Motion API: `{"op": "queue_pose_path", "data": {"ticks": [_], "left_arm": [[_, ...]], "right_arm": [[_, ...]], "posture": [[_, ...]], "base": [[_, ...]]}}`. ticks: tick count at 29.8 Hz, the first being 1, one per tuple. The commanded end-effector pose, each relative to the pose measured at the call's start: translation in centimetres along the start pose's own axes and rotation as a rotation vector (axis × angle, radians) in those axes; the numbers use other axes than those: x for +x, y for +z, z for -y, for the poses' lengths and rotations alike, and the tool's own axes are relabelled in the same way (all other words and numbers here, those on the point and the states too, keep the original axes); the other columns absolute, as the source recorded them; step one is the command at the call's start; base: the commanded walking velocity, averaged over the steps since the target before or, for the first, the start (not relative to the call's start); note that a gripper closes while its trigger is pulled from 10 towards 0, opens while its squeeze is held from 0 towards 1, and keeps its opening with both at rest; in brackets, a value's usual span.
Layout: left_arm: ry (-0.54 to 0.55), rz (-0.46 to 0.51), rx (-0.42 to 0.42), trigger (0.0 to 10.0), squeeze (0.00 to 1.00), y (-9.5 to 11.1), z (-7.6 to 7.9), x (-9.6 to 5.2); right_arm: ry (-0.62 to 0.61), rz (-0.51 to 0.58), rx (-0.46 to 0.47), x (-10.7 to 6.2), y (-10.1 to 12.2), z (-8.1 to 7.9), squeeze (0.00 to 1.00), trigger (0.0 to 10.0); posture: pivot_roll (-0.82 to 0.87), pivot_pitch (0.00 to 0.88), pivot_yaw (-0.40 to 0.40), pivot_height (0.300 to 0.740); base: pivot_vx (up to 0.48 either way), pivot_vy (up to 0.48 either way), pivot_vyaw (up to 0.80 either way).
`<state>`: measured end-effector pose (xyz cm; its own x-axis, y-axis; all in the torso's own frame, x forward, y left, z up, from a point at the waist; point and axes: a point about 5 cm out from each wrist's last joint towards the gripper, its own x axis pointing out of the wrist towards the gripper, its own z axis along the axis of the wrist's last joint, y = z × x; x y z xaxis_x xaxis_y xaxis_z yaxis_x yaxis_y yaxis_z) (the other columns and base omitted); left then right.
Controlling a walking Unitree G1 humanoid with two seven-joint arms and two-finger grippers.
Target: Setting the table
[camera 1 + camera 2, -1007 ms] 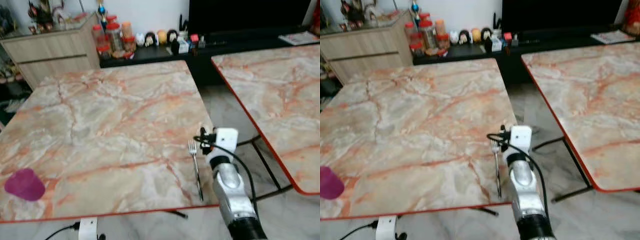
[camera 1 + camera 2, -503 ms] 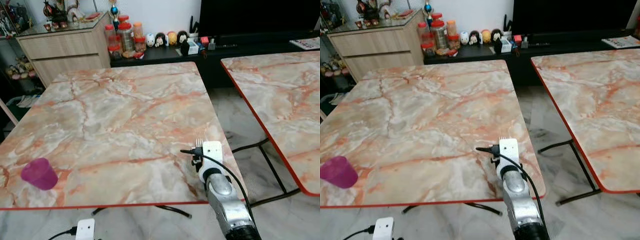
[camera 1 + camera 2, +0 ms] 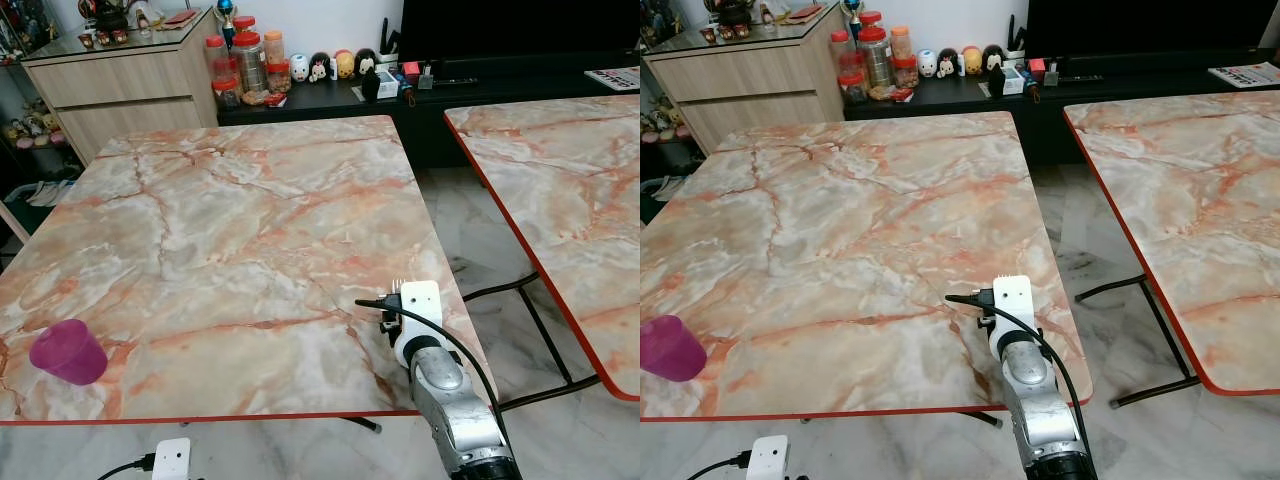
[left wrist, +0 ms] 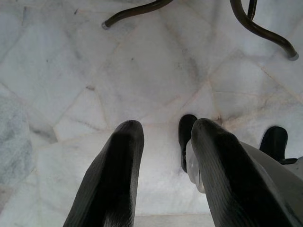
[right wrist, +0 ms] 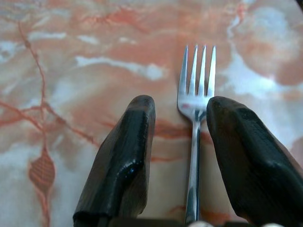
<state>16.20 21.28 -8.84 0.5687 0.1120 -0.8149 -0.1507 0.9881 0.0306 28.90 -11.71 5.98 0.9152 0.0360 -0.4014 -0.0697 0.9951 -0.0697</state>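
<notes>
Fork (image 5: 194,142) flat on marble table (image 3: 230,230), near right front corner, long axis running away from robot, four tines aimed at far edge, handle back toward wrist; polished steel, slim neck, tine tips just visible past wrist camera in left eye view. Right gripper (image 5: 182,142) low over table, black fingers (image 5: 128,156) spread to either side of fork's neck, not clamped on it; nearer to one finger, contact not clear. Fingers matte black, rounded, thick. Tabletop glossy, cream and grey stone pattern with orange-red veins, thin red rim, rounded corners. Purple cup (image 3: 67,351) near left front corner, well apart from fork, translucent plastic, tapered. Second table (image 3: 560,180) of same marble to the right, on dark bent-tube legs. Left gripper (image 4: 163,161) hanging over pale marble floor (image 4: 118,71), fingers parted, empty. Wooden cabinet (image 3: 120,85) and jars (image 3: 245,65) beyond far edge
</notes>
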Motion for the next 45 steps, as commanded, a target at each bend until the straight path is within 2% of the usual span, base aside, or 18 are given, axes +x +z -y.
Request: {"op": "queue_pose_path", "data": {"ticks": [1,9,22,23,26,29,30,31,32,33,45], "left_arm": [[0.020,0.003,-0.008,10.0,0.00,0.0,-0.6,-0.1],[0.022,-0.004,-0.013,10.0,0.00,-0.2,-0.6,-0.1],[0.021,-0.009,-0.016,10.0,0.00,-0.2,-0.5,-0.1],[0.019,-0.013,-0.020,10.0,0.00,-0.4,-0.4,-0.1],[0.016,-0.018,-0.023,10.0,0.00,-0.5,-0.3,-0.1],[0.015,-0.019,-0.024,10.0,0.00,-0.5,-0.3,-0.1],[0.013,-0.020,-0.027,10.0,0.00,-0.5,-0.2,-0.1],[0.012,-0.021,-0.027,10.0,0.00,-0.5,-0.2,-0.1],[0.012,-0.021,-0.027,10.0,0.00,-0.5,-0.2,-0.1],[0.011,-0.022,-0.029,10.0,0.00,-0.5,-0.2,-0.1],[0.001,-0.029,-0.033,10.0,0.00,-0.7,0.0,-0.1]], "right_arm": [[0.009,0.014,0.002,-0.2,0.6,-0.4,0.00,10.0],[-0.005,-0.001,0.009,-0.3,0.6,-0.1,0.00,10.0],[0.003,-0.087,0.047,-0.2,-0.6,-0.2,0.00,10.0],[0.007,-0.127,0.046,-0.1,-1.2,-0.2,0.00,10.0],[0.014,-0.150,0.056,0.0,-1.5,-0.3,0.00,10.0],[0.024,-0.168,0.039,0.1,-1.6,-0.4,0.00,10.0],[0.028,-0.173,0.040,0.1,-1.7,-0.5,0.00,7.2],[0.028,-0.173,0.041,0.1,-1.7,-0.5,0.00,2.9],[0.028,-0.173,0.041,0.1,-1.7,-0.5,0.00,2.9],[0.028,-0.175,0.041,0.1,-1.7,-0.5,0.00,0.0],[0.036,-0.173,0.038,0.2,-1.4,-0.5,0.00,0.0]], "posture": [[0.02,0.009,0.074,0.740],[0.01,0.022,0.073,0.740],[0.01,0.029,0.070,0.740],[0.02,0.029,0.067,0.740],[0.02,0.028,0.065,0.740],[0.02,0.027,0.063,0.740],[0.02,0.025,0.063,0.740],[0.02,0.025,0.063,0.740],[0.02,0.025,0.063,0.740],[0.02,0.025,0.062,0.740],[0.02,0.025,0.059,0.740]], "base": [[0.000,0.000,0.00],[0.000,0.000,0.00],[0.000,0.000,0.00],[0.000,0.000,0.00],[0.000,0.000,0.00],[0.000,0.000,0.00],[0.000,0.000,0.00],[0.000,0.000,0.00],[0.000,0.000,0.00],[0.000,0.000,0.00],[0.000,0.000,0.00]]}}
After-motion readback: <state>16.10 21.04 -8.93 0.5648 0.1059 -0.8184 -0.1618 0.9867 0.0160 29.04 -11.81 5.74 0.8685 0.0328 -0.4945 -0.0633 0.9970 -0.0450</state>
